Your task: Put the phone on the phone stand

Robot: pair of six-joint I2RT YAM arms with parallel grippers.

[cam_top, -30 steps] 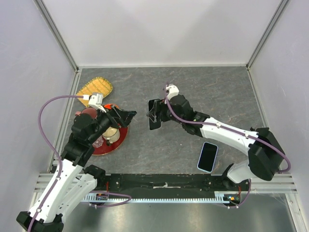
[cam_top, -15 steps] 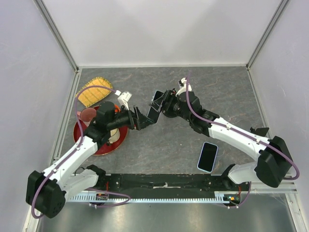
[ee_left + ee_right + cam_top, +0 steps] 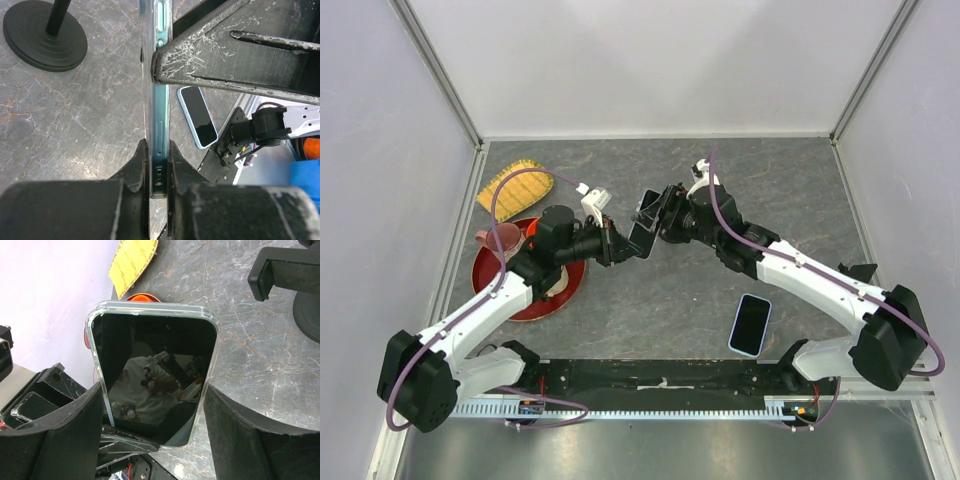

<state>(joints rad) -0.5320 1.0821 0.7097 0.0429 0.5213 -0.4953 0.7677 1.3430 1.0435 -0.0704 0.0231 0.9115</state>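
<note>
**Phone, held aloft in two grippers; stand empty**

*Top view.* Phone [image 3: 642, 228] is held off the counter [image 3: 790, 200] at mid-scene. Left gripper [image 3: 623, 245] and right gripper [image 3: 655, 215] meet on it from opposite sides. Second phone [image 3: 751, 324] lies flat near the right arm's base, and a red plate [image 3: 520, 305] sits at left. The stand cannot be made out here.

*Left wrist view.* Phone is seen edge-on, its near end pinched between the closed left gripper fingers. A right gripper finger bears on it further up. Phone stand [image 3: 45, 35], a round base with a post, stands apart on the counter.

*Right wrist view.* Screen faces the camera. The right gripper fingers press both long edges, closed on the phone. The stand's clamp at upper right is empty.

*Risks, as judged.* With both grippers clamped, a diverging pull could twist or scuff the phone. If the right gripper lets go, the left's narrow end-grip may let the phone pivot or drop.
</note>
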